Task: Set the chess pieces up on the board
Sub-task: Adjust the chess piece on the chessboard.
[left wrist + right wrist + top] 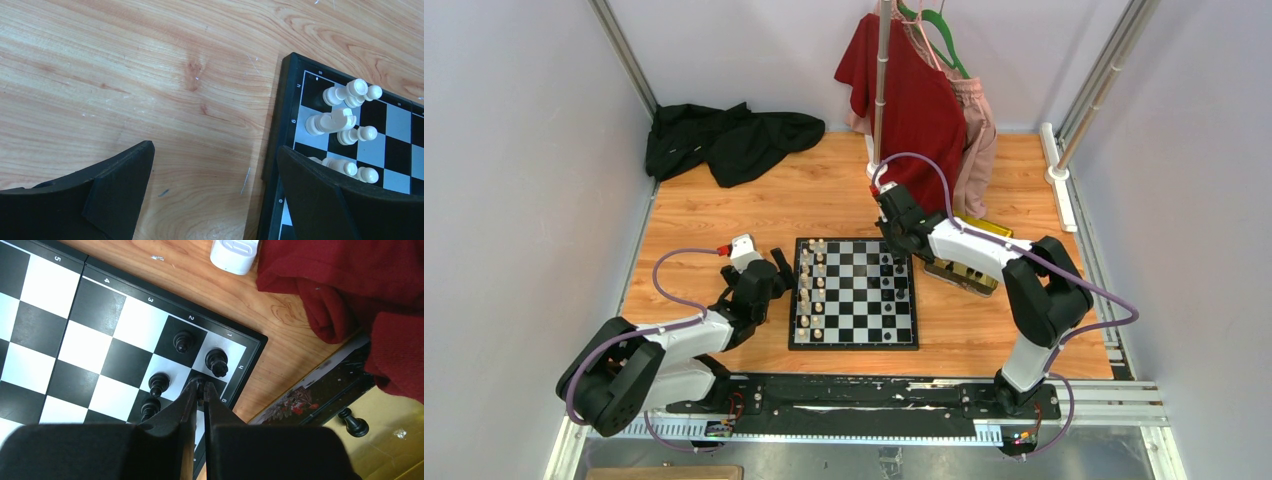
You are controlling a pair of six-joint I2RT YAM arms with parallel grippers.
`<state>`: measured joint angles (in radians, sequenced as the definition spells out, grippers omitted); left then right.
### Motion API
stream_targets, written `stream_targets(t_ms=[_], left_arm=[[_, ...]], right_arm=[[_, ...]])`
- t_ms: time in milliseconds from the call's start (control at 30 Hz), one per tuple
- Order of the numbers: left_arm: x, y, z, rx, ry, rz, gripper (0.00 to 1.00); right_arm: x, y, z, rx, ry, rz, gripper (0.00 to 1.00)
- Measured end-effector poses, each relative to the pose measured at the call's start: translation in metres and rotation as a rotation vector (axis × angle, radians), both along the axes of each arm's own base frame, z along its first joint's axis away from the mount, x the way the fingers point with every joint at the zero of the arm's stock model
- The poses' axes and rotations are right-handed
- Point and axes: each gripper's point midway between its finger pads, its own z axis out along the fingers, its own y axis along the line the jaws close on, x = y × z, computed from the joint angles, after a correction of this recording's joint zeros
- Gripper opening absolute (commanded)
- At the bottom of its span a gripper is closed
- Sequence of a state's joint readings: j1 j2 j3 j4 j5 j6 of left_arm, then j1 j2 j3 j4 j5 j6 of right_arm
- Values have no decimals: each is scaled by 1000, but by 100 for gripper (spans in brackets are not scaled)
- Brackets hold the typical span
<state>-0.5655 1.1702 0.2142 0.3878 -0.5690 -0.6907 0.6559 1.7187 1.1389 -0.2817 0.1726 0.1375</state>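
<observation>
1. Looking down on a wooden table (125, 75), a chessboard (864, 300) lies flat at the centre, between two robot arms.
2. White pieces (812, 290) stand in two lines along the board's left side, which looks filled or nearly so. Black pieces (216, 361) stand along much of the right side, from the far corner towards the near end, so the black side seems partly set up.
3. The right claw (202, 387) points down at an edge square beside that black group. Its fingers are drawn almost together, with only a thin slit between the tips. Whether a piece is pinched there I cannot tell, because the tips hide the square. The narrow, upright approach probably keeps the claw from knocking the pieces standing just beside it.
4. The left claw (780, 280) hangs just off the board's left edge with its fingers spread fully wide and nothing between them. One finger overlaps the board's border near the white pieces. It appears parked clear of the finished white lines.
5. A gold tray (400, 410) sits just beside the board's right edge, within the right arm's reach. Several black pieces are in it, likely waiting their turn.
6. A red shirt (350, 280) hangs near the tray, and a black garment (724, 135) lies at the far left, well apart from the board.
</observation>
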Motion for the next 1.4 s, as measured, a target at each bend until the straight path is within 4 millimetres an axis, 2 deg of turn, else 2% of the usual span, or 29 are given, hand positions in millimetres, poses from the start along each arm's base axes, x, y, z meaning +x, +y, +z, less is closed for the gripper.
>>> stream_targets(t_ms=[967, 1400], left_arm=[[0, 0, 0, 0, 0, 0, 100], [0, 0, 0, -1, 0, -1, 100]], right_arm=[[0, -4, 0, 5, 2, -8, 2], [-4, -7, 0, 1, 10, -7, 4]])
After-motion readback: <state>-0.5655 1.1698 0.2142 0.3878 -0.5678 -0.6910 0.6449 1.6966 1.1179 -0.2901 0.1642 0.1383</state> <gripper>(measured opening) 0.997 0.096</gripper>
